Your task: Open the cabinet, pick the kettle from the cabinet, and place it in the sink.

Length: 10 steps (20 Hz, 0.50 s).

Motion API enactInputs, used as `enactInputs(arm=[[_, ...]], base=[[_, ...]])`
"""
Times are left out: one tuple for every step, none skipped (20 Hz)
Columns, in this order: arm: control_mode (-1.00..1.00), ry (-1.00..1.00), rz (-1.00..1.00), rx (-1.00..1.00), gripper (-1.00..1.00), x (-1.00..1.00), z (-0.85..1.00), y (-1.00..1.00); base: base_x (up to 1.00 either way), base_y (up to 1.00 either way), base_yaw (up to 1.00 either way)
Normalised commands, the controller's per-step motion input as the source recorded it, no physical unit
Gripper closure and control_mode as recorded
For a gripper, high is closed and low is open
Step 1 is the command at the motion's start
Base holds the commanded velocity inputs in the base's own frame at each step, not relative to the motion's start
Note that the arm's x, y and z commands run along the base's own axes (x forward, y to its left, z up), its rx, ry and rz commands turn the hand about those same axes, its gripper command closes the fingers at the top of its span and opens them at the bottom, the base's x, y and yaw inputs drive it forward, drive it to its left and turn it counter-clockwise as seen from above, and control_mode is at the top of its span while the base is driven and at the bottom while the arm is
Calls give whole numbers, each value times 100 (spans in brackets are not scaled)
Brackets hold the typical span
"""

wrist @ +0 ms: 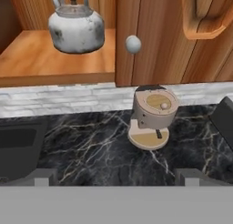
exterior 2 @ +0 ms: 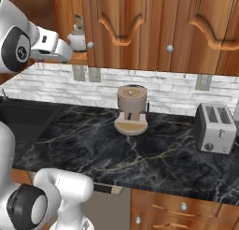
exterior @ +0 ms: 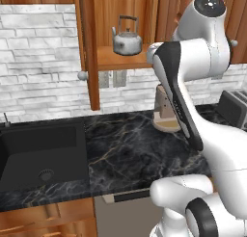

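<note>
A small silver kettle (exterior: 127,42) sits on the wooden shelf of the open cabinet (exterior: 89,53), near the shelf's front edge, above the dark counter (exterior: 140,144) beside the sink (exterior: 41,154). The gripper (wrist: 116,175) fingers are spread wide, holding nothing. The kettle looks rigid, smooth and probably slippery, so its thin arched handle seems the surest place to grasp.

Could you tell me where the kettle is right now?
The kettle sits on the open cabinet's shelf, above the counter and up right of the sink in the left base view.

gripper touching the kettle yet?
Apart. In the hand view the kettle sits on the cabinet shelf well ahead of the open gripper; countertop and wall show between the fingertips and it.
</note>
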Motion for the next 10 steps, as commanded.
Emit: enactInputs(arm=[[-100,0,0,0,-100,4,5,-29],[-100,0,0,0,-100,4,4,-30],[-100,0,0,1,-100,4,5,-29],[-100,0,0,1,-100,6,4,-26],[-100,0,0,1,-100,6,5,-25],[-100,0,0,1,-100,9,5,-23],[-100,0,0,2,-100,12,6,-19],[-100,0,0,1,-100,14,7,-17],[-100,0,0,1,-100,15,7,-16],[-100,0,0,0,-100,15,9,-15]], base=[[0,0,0],[0,0,0],[0,0,0],[0,0,0],[0,0,0],[0,0,0],[0,0,0],[0,0,0],[0,0,0],[0,0,0]])
